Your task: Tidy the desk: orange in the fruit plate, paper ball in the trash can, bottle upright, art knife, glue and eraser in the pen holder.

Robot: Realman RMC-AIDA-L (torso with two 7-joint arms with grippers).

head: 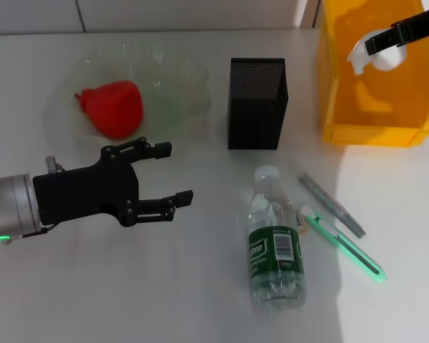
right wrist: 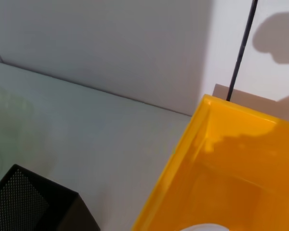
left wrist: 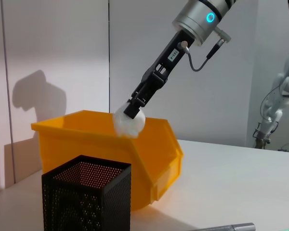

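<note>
Right tool (head: 381, 44) releases the white crumpled paper ball (head: 383, 58) above the translucent orange-yellow trash can (head: 372, 107), ball at its 6 o'clock; left tool (head: 166, 174) gapes empty.

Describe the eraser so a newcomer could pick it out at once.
Start at the black mesh pen holder mid-desk, then drop to the bottle lying on its side in front of it. The eraser is the tiny tan block wedged between the bottle and the green art knife, the only beige thing there.
</note>
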